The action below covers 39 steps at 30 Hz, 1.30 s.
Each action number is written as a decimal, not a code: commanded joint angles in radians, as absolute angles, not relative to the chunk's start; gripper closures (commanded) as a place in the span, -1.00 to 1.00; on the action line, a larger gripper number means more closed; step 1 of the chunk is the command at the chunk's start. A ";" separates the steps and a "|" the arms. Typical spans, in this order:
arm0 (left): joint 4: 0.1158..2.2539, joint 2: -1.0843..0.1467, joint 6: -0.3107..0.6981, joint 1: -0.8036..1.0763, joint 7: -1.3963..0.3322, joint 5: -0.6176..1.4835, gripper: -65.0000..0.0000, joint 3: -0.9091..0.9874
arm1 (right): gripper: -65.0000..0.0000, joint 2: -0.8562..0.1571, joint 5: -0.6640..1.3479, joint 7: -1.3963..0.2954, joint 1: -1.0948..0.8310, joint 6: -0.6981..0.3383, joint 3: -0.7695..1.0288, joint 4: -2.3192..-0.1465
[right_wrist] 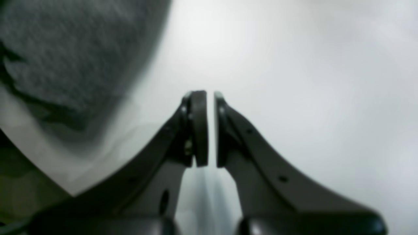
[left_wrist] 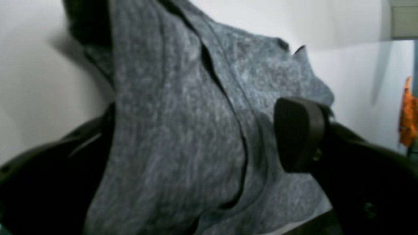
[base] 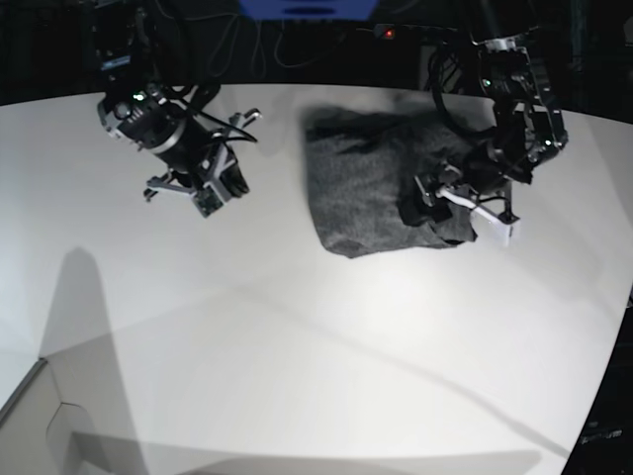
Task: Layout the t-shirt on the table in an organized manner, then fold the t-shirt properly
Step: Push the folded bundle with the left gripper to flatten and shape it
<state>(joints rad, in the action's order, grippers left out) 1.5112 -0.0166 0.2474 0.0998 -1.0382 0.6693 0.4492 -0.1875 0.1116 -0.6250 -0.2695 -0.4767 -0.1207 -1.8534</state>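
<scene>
Left gripper [left_wrist: 202, 137] spread wide around t-shirt [base: 371, 193] folds, right gripper [right_wrist: 211, 129] nearly closed (holding nothing)

Base view: table [base: 297, 346] brightly lit, background at top near black, long soft shadows across lower left. Right wrist view soft and out of focus, upper-left cloth smeared; t-shirt [left_wrist: 183, 130] weave fairly clear in left wrist view.

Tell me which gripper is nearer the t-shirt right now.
Left. The left gripper sits right at the t-shirt, open, with cloth bunched between its fingers. The right gripper hangs shut above the bare table, well off to the shirt's side.
</scene>
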 commanded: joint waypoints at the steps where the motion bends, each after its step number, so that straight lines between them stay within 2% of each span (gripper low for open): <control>1: 1.494 -0.016 0.234 0.107 -1.076 0.636 -0.81 0.447 | 0.93 -0.193 0.125 -0.605 -0.265 -0.481 -0.116 -1.873; 2: 1.483 -0.018 0.234 0.105 -1.076 0.636 -0.80 0.447 | 0.93 -0.193 0.125 -0.605 -0.265 -0.481 -0.102 -1.873; 4: 1.463 -0.031 0.234 0.091 -1.076 0.636 -0.60 0.444 | 0.93 -0.189 0.125 -0.605 -0.265 -0.481 -0.064 -1.873; 5: 1.451 -0.038 0.234 0.090 -1.076 0.636 -0.44 0.435 | 0.93 -0.189 0.125 -0.605 -0.265 -0.481 -0.050 -1.873; 8: 1.403 -0.071 0.234 0.065 -1.041 0.645 0.29 0.364 | 0.93 -0.193 0.125 -0.605 -0.265 -0.481 0.004 -1.873; 9: 1.386 -0.082 0.234 0.064 -1.015 0.645 0.42 0.329 | 0.93 -0.193 0.125 -0.605 -0.266 -0.487 0.028 -1.873; 16: 1.362 -0.205 0.234 0.024 -0.889 0.642 0.45 0.001 | 0.93 -0.176 0.125 -0.605 -0.300 -0.698 0.298 -1.873; 18: 1.362 -0.232 0.234 0.001 -0.848 0.638 0.65 -0.068 | 0.93 -0.165 0.122 -0.605 -0.303 -0.698 0.394 -1.871; 20: 1.360 -0.246 0.234 -0.027 -0.806 0.636 1.00 -0.117 | 0.93 -0.163 0.122 -0.605 -0.314 -0.698 0.487 -1.865; 23: 1.354 -0.265 0.234 -0.081 -0.765 0.636 0.95 -0.183 | 0.93 -0.162 0.124 -0.605 -0.326 -0.698 0.595 -1.863; 27: 1.305 -0.265 0.236 -0.205 -0.751 0.636 0.99 -0.314 | 0.93 -0.130 0.122 -0.605 -0.354 -0.698 0.705 -1.862; 33: 1.202 -0.257 0.236 -0.446 -0.750 0.636 0.99 -0.654 | 0.93 -0.053 0.122 -0.605 -0.375 -0.698 0.858 -1.860; 36: 1.191 -0.252 0.236 -0.550 -0.748 0.624 0.99 -0.862 | 0.93 -0.044 0.122 -0.605 -0.392 -0.698 0.905 -1.857; 39: 1.191 -0.203 0.236 -0.607 -0.748 0.532 0.99 -0.977 | 0.93 -0.047 0.122 -0.604 -0.395 -0.698 0.947 -1.834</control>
<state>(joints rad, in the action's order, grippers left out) 1.1782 -0.2058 0.2340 -0.5774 -0.7647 0.5201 -0.9855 -0.0334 0.1123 -0.6228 -0.3885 -0.6952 0.9401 -1.8210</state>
